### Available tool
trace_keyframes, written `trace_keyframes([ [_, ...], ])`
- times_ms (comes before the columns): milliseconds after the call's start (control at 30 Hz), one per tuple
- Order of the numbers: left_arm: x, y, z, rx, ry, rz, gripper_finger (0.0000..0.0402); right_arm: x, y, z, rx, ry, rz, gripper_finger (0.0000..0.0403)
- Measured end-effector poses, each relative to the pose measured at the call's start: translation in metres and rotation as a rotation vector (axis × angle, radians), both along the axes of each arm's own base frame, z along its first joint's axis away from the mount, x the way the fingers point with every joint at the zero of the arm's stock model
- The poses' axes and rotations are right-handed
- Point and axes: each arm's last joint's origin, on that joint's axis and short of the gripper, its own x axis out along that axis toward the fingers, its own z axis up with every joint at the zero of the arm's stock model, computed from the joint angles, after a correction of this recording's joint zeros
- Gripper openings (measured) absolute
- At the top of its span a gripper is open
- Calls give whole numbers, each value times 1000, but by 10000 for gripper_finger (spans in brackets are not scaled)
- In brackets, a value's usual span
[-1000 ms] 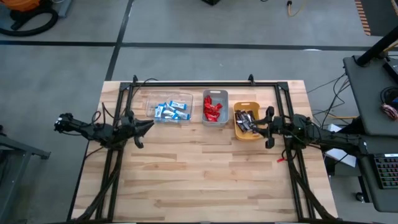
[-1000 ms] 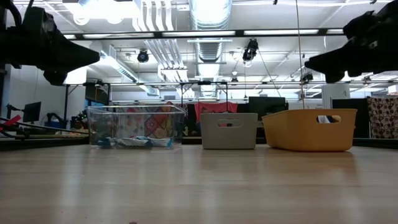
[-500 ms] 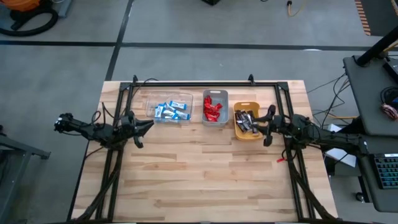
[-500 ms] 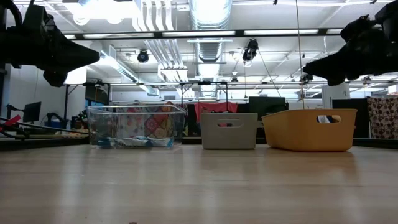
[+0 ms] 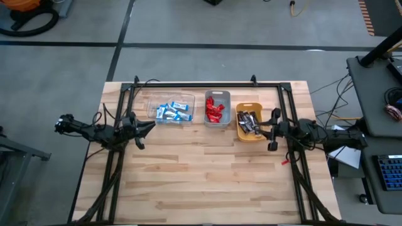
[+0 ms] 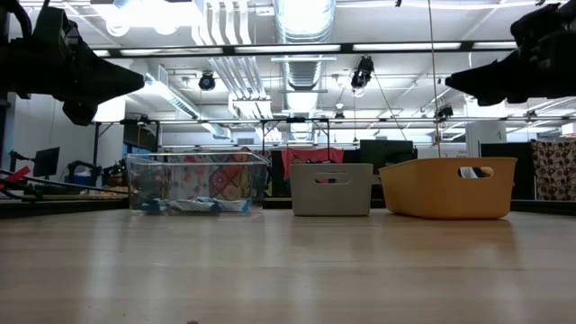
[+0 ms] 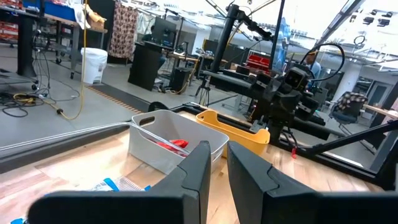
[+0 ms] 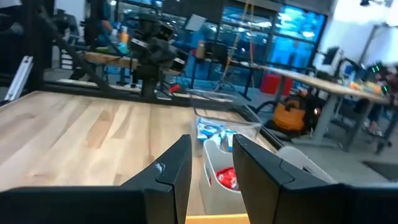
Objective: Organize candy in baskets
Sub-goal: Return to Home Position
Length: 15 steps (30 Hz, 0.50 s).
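My left gripper (image 5: 151, 125) hangs above the table (image 5: 207, 182) on its 9 o'clock side, at 8 o'clock of the clear bin (image 5: 171, 95). Its fingers are nearly pressed together, with only a slim gap, and hold nothing. My right gripper (image 5: 272, 130) hangs just at 3 o'clock of the yellow bin (image 5: 250, 138), fingers a little apart and empty. The bins stand in a row toward the table's 12 o'clock. Blue bars (image 5: 173, 112) lie in the clear one, red pieces (image 5: 215, 111) in the grey bin (image 5: 217, 93) in the middle, and silver and dark-grey bars (image 5: 249, 121) in the yellow one.
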Motion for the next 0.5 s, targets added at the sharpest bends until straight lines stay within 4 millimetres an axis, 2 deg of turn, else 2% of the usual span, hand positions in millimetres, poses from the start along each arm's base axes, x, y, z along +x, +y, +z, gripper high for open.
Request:
trace_keyframes([
  [500,0,0,0,2,5,0,38,0,12,1,-29,-13,126,109],
])
